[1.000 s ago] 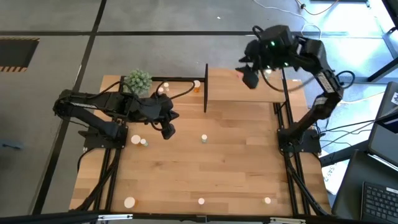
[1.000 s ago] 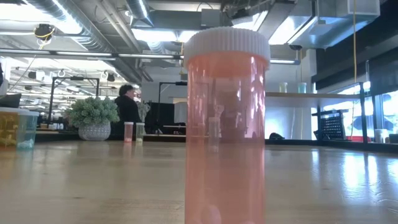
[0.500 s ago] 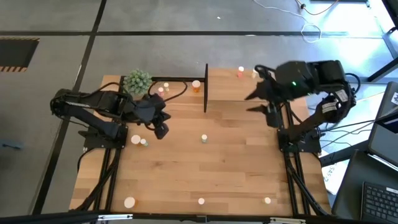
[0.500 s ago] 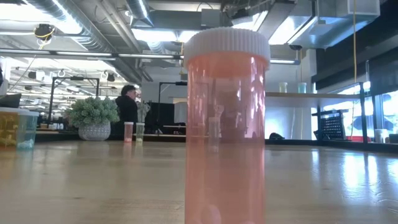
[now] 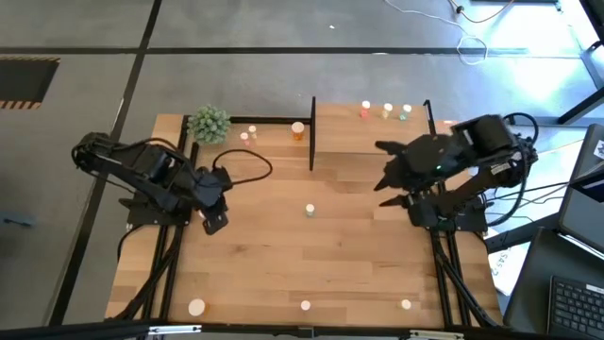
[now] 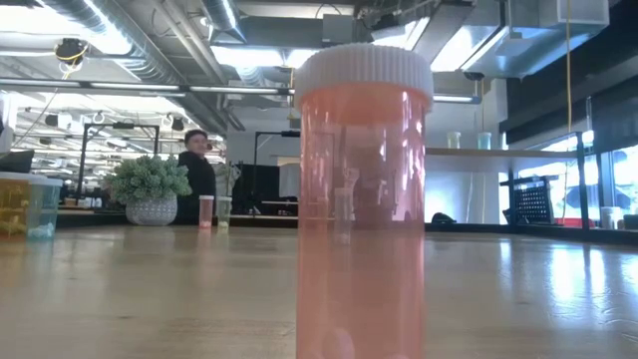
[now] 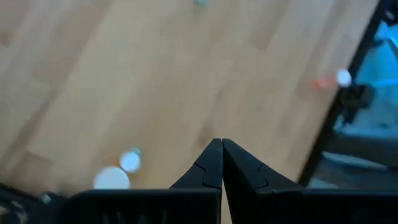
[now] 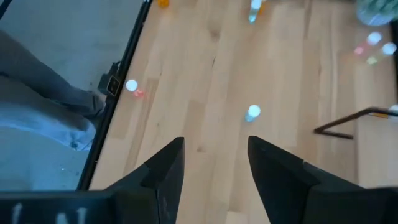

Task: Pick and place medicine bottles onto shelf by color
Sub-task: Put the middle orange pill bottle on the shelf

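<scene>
The shelf (image 5: pixel 368 137) is a light-wood board between black posts at the table's far right. Three small medicine bottles (image 5: pixel 387 110) stand along its far edge. Other bottles stand about the table: an orange one (image 5: pixel 298 129) by the shelf's left post, one mid-table (image 5: pixel 309 210), and a pink one (image 6: pixel 364 199) right in front of the low camera. My left gripper (image 5: pixel 215 224) hangs shut over the table's left part, above two bottles (image 7: pixel 121 169). My right gripper (image 5: pixel 381 166) hovers open near the shelf's near edge, with nothing between its fingers (image 8: pixel 163 168).
A green plant ball (image 5: pixel 209 123) in a pot sits at the far left corner, with two small bottles (image 5: pixel 247 134) beside it. Three more bottles (image 5: pixel 305 305) stand along the near edge. A person (image 6: pixel 194 170) shows in the room behind.
My right gripper has swung from over the shelf's far edge toward the table's near and right side, staying open; the bottles on the shelf now show. My left gripper has drawn back toward the table's left edge, turning as it went, and stays shut.
</scene>
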Available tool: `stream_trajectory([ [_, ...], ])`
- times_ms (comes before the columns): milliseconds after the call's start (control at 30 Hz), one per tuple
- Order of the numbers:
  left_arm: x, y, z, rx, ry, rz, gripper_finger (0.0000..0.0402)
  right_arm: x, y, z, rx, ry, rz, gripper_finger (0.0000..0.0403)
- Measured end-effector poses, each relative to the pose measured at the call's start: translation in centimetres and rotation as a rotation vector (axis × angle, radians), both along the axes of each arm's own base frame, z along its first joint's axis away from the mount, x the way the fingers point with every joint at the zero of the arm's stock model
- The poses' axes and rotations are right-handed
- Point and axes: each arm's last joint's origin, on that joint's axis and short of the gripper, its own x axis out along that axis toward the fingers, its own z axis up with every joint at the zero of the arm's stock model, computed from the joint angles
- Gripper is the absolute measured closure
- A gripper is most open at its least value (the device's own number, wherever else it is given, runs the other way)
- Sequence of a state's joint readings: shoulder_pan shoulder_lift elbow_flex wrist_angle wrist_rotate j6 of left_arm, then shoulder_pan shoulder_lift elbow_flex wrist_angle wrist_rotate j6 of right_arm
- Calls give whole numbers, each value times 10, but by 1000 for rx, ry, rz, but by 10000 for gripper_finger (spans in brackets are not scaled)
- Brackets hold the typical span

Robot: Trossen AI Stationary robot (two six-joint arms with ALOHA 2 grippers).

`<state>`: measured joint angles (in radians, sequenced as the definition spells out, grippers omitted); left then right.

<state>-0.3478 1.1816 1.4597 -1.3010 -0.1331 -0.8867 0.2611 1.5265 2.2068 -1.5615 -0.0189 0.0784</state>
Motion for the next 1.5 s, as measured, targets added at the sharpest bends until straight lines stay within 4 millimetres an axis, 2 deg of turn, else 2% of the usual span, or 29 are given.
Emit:
stream_trajectory([
  [233, -7, -8, -2, -86, 75, -33, 401, 23, 6, -22, -5, 13, 4, 224],
  [533, -10, -14, -3, -225, 155, -137, 401, 36, 9, -39, -17, 30, 13, 224],
  [700, -11, -15, -6, -243, 203, -152, 390, 37, 10, -38, -23, 7, 26, 224],
  [1100, -3, -16, -18, -232, 341, -99, 290, 39, 10, -36, -17, -22, 26, 224],
  [1267, 2, -18, -22, -210, 361, -97, 280, 47, 6, -34, -4, -73, -30, 224],
  [1500, 2, -18, -22, -209, 361, -98, 280, 59, -6, -39, -175, -101, -245, 224],
])
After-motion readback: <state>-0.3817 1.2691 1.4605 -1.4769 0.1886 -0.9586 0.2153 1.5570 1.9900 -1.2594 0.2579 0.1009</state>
